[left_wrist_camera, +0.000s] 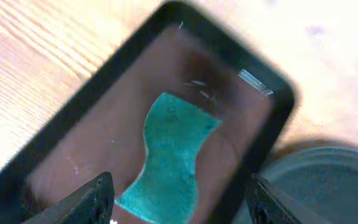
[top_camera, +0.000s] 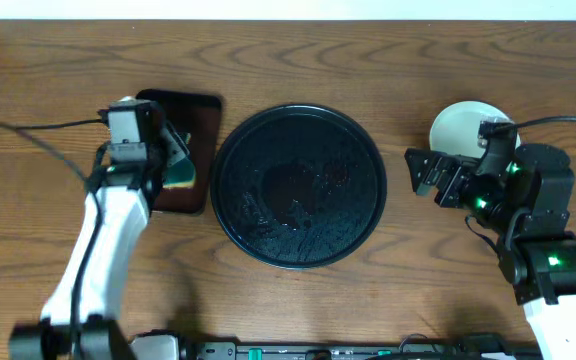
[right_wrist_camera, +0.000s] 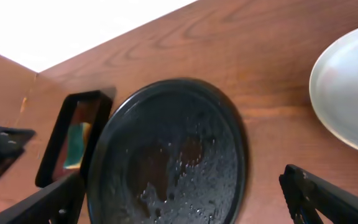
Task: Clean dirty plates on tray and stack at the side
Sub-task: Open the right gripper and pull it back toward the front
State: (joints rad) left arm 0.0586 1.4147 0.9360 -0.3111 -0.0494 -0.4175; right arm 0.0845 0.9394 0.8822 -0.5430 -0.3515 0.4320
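Observation:
The round black tray point(top_camera: 299, 186) sits mid-table, wet with droplets and bare of plates; it also shows in the right wrist view point(right_wrist_camera: 166, 155). A pale plate point(top_camera: 460, 124) lies on the table at the right, partly under my right arm, and shows in the right wrist view point(right_wrist_camera: 347, 93). Whether more plates lie beneath it I cannot tell. My right gripper point(top_camera: 430, 176) is open and empty beside the tray's right rim point(right_wrist_camera: 182, 202). My left gripper point(left_wrist_camera: 179, 202) is open well above a green sponge point(left_wrist_camera: 173, 152) lying in the brown rectangular tray point(left_wrist_camera: 61, 155).
The brown rectangular tray point(top_camera: 183, 150) stands left of the black tray, with the sponge point(top_camera: 178, 178) on it. My left arm's black cable point(top_camera: 38, 135) hangs above the table at the far left. The black tray's rim shows at the lower right of the left wrist view point(left_wrist_camera: 328, 180).

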